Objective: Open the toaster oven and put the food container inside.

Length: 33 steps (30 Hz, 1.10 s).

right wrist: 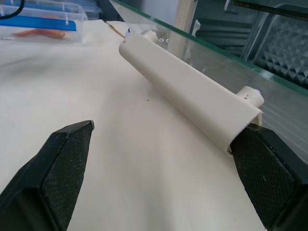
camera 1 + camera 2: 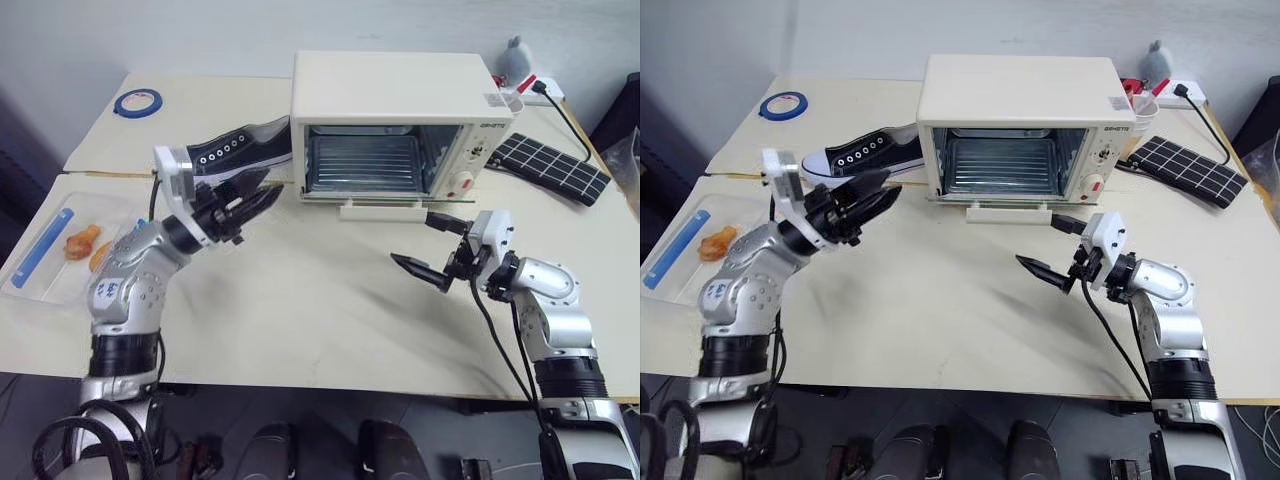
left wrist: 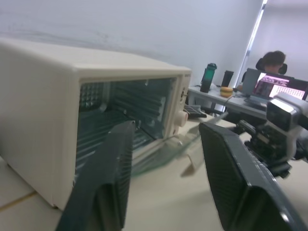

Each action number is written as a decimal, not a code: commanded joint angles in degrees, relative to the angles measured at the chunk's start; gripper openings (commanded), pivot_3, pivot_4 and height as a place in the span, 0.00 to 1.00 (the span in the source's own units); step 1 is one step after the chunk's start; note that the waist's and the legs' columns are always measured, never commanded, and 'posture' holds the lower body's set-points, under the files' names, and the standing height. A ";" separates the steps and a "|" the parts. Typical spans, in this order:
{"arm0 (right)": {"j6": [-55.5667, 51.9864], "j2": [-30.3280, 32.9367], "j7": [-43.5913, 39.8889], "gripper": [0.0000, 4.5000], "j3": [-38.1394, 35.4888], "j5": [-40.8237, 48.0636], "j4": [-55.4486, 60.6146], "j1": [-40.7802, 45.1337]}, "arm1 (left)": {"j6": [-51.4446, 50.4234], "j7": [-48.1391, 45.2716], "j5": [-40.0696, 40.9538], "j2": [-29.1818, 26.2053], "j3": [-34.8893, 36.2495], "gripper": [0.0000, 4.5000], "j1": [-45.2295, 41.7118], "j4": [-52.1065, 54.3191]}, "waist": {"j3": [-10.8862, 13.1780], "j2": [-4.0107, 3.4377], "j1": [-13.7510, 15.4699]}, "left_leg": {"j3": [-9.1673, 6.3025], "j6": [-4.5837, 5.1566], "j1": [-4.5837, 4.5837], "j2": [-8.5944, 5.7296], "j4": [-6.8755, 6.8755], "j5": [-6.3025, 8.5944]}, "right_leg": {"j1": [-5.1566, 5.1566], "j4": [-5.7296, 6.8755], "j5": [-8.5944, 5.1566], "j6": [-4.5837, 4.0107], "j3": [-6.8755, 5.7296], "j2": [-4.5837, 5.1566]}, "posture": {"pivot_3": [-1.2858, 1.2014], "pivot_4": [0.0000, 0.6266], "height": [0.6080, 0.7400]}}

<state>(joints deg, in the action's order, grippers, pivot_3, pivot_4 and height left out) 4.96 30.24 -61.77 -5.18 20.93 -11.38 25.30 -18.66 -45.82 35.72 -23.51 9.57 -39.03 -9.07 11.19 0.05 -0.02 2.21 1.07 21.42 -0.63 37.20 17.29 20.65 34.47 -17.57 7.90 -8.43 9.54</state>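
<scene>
Toaster oven (image 2: 390,120) at worktop (image 2: 300,300) back w/ door down; food container (image 2: 55,250) far left; shoe (image 2: 235,150) left of oven.

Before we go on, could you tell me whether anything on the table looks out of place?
Yes: a black-and-white sneaker lies on the table, tucked against the left side of the open toaster oven. Footwear looks odd beside an oven.

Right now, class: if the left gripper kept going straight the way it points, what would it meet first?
Probably the toaster oven: the left gripper aims across its open front toward its right side, though depth is unclear.
</scene>
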 commanded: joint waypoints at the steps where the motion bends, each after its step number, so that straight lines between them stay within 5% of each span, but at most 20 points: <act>1: 3.24 -0.97 -0.10 1.00 0.72 -0.34 1.97 0.27 | 6.29 -0.56 -5.21 2.26 -2.14 0.19 -4.80 -8.02 | 0.02 0.03 -0.13 | 0.01 0.00 0.00 -0.01 0.00 0.00 | 0.00 -0.01 0.00 0.00 0.01 0.00 | 0.52 0.24 1.00; 4: 4.28 -1.33 0.39 1.00 0.66 -0.83 1.28 0.40 | 9.83 -0.32 -9.39 3.95 -3.86 0.00 -7.70 -15.10 | 0.03 0.05 -0.20 | 0.03 0.00 0.00 -0.19 -0.06 0.00 | 0.02 -0.02 0.00 0.00 0.01 -0.02 | 0.52 0.24 1.00; 12: 6.35 -0.11 2.67 1.00 -1.67 -1.16 2.91 -4.35 | 13.73 -4.35 -13.75 6.16 -6.56 0.00 -9.41 -22.08 | 0.09 0.16 0.06 | 0.03 0.00 0.05 -0.14 -0.03 0.00 | 0.02 -0.04 0.00 0.00 -0.03 -0.02 | 0.52 0.24 1.00; 24: 8.39 5.58 8.25 1.00 -13.89 0.18 12.34 -29.35 | 16.15 -7.33 -19.93 6.28 -10.76 0.00 -5.69 -22.30 | 0.12 0.20 1.44 | 0.23 0.03 0.10 -0.14 0.11 0.02 | -0.10 -0.06 0.01 0.00 -0.14 0.03 | 0.52 0.24 1.00; 33: -1.95 7.56 8.63 1.00 -14.11 7.48 21.81 -27.35 | 10.05 -2.50 -23.56 6.93 -13.29 0.00 0.69 -16.33 | 0.12 0.22 1.39 | 0.08 0.03 -0.13 0.08 0.05 0.02 | -0.09 0.01 0.05 -0.06 0.10 -0.04 | 0.52 0.24 1.00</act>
<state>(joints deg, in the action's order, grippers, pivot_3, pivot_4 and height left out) 4.28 37.06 -52.82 -19.84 26.40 7.41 -3.13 -6.97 -49.34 13.25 -15.73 -3.29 -39.28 -27.97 11.31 0.27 1.37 2.28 1.10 21.28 -0.54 37.32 17.31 20.54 34.49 -17.51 7.84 -8.35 9.49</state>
